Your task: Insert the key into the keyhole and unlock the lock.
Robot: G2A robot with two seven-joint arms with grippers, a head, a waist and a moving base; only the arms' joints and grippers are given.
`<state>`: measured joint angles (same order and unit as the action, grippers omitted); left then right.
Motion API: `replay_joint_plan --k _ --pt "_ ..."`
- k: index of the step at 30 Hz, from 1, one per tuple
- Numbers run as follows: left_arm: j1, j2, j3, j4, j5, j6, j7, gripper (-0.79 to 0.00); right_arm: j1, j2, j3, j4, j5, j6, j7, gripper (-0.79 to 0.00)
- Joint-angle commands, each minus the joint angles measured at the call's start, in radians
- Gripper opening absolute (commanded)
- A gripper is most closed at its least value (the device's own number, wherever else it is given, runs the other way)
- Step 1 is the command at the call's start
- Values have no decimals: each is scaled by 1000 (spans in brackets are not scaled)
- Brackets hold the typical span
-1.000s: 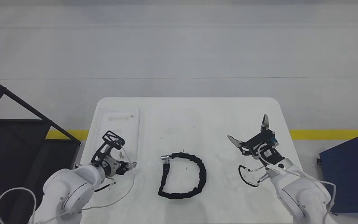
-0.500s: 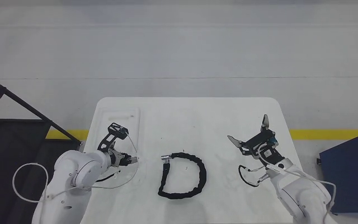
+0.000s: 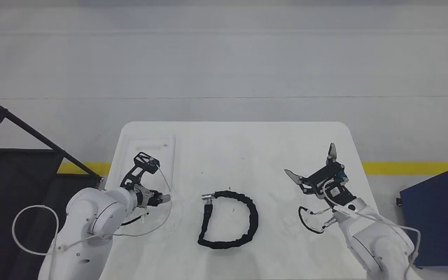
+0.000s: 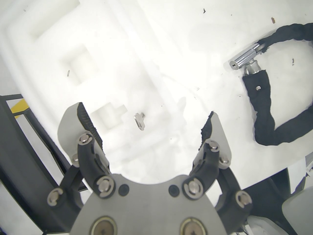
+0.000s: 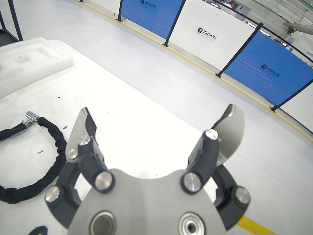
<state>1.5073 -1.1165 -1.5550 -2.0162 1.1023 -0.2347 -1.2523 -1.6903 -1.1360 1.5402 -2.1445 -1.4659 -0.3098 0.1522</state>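
The counter (image 3: pixel 280 147) is white with round corners, and it stands on a pale grey floor with a yellow line (image 3: pixel 406 168) painted on it. Blue and white fence panels (image 5: pixel 151 3) stand far off in the room.

There is one chain lock (image 3: pixel 241 210), a black cloth-covered loop with a shiny silver lock barrel (image 4: pixel 244 58), near the middle of the counter. There is one white foam tray (image 3: pixel 143 150) with a few cut-out pockets, well apart from the chain lock on the left arm's side. There is one small silver key (image 4: pixel 139 122). It lies flat on the foam tray, on the part closest to the chain lock, and the barrel's keyhole end faces that way.

There are two grippers. The left gripper (image 4: pixel 146 117) hangs over the key with its fingers wide apart and has nothing in it. It does not touch the key. The right gripper (image 5: pixel 157 112) is on the other side of the chain lock, well apart from it, wide open too, and it has nothing in it.

Since half a second ago the left gripper (image 3: pixel 155 180) has slid a tiny bit away from the chain lock. The right gripper (image 3: pixel 310 162) and the chain lock have stayed where they were
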Motion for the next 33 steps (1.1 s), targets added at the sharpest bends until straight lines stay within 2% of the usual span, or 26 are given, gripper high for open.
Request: replay_joint_plan --k 1,4,7,9,12,16,18,21,25,30,33 --pt "-1 1 7 -10 22 -12 3 0 0 0 0 0 0 0 0 0" --pt "-18 3 49 -55 25 -47 -46 0 0 0 0 0 0 0 0 0" --pt "-104 9 43 -51 -138 -98 -229 0 0 0 0 0 0 0 0 0" --pt "-152 21 78 -21 -209 -50 -284 0 0 0 0 0 0 0 0 0" --pt "-223 59 142 98 -357 -49 -284 0 0 0 0 0 0 0 0 0" --pt "-328 121 212 245 -475 -37 -284 0 0 0 0 0 0 0 0 0" --pt "-375 150 250 300 -519 -14 -284 0 0 0 0 0 0 0 0 0" --pt "-418 189 292 331 -589 9 -284 0 0 0 0 0 0 0 0 0" --pt "-419 244 293 291 -636 43 -284 0 0 0 0 0 0 0 0 0" --pt "-364 305 253 208 -703 70 -284 0 0 0 0 0 0 0 0 0" --pt "-327 333 235 187 -722 81 -284 0 0 0 0 0 0 0 0 0"
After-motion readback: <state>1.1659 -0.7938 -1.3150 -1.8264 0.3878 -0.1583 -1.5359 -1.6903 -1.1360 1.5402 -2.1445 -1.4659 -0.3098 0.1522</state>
